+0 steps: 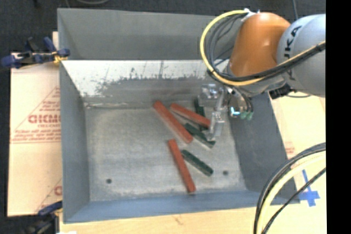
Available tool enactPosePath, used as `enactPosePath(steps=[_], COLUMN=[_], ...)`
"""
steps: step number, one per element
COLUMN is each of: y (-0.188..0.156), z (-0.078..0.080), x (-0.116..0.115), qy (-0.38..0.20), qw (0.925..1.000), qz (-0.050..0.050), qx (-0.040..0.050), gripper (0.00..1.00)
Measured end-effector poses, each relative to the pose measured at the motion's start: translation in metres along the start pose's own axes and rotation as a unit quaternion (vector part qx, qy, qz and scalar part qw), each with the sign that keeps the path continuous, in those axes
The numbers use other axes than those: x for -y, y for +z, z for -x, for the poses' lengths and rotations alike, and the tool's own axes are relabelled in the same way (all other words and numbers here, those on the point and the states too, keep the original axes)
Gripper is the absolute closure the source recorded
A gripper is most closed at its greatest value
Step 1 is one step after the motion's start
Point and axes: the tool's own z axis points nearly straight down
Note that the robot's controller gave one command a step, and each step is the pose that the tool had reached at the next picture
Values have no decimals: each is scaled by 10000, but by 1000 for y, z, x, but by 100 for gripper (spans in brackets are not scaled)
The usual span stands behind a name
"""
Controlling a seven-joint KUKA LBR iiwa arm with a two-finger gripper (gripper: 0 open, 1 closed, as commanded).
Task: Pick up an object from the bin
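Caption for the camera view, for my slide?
Gripper low among red sticks and green sticks in the bin.

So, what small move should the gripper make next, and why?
Probably a short drop straight down, then a close: the gripper hangs low in the right half of the bin, its tip by a green stick that lies against a red stick. Nothing looks lifted yet.

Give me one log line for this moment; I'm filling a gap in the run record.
gripper: low in bin, right of centre | under it: dark green stick | beside: red stick | held: nothing seen
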Motion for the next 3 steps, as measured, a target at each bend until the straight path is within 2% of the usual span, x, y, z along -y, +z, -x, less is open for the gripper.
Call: enactPosePath(steps=[1, 2, 3], y=[91, 81, -79], z=[32, 35, 48], x=[21, 21, 87], qy=[198, 185, -139], qw=[9998, 9998, 9999], qz=[6, 0, -25], qx=[44, 59, 89], gripper=[0, 100, 100])
